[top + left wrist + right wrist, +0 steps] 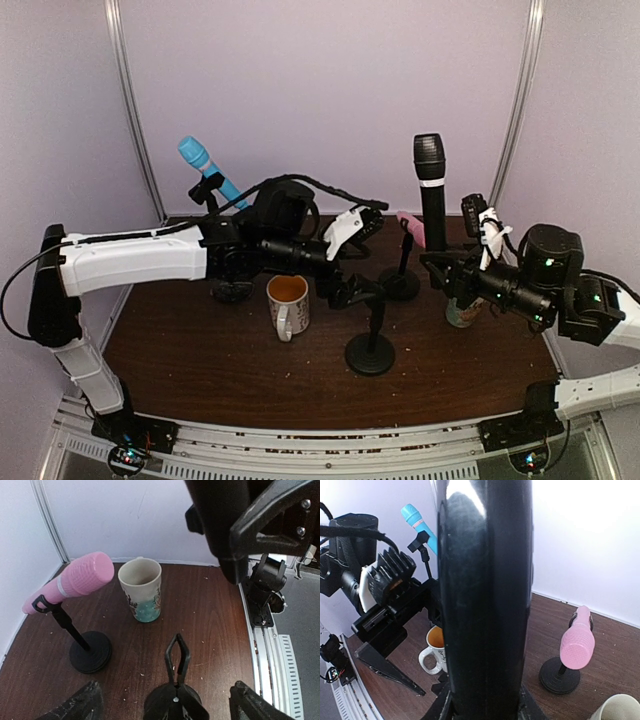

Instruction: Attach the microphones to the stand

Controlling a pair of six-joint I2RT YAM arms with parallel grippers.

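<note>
The black microphone (430, 190) stands upright in the air, and my right gripper (440, 268) is shut on its lower body. In the right wrist view its shaft (485, 600) fills the middle. The pink microphone (75, 580) lies tilted in the clip of a small black stand (90, 652). At the back left, the light blue microphone (205, 170) sits clipped on another stand. My left gripper (167, 707) is open, its fingers (75, 705) wide on either side of the bare clip (177, 660) of a third stand (370, 352), without touching it.
A white mug (288, 305) with an orange inside stands left of the bare stand. A cream mug (141, 590) with a teal pattern stands by the pink microphone's stand, under my right arm. White walls close the table's back and sides.
</note>
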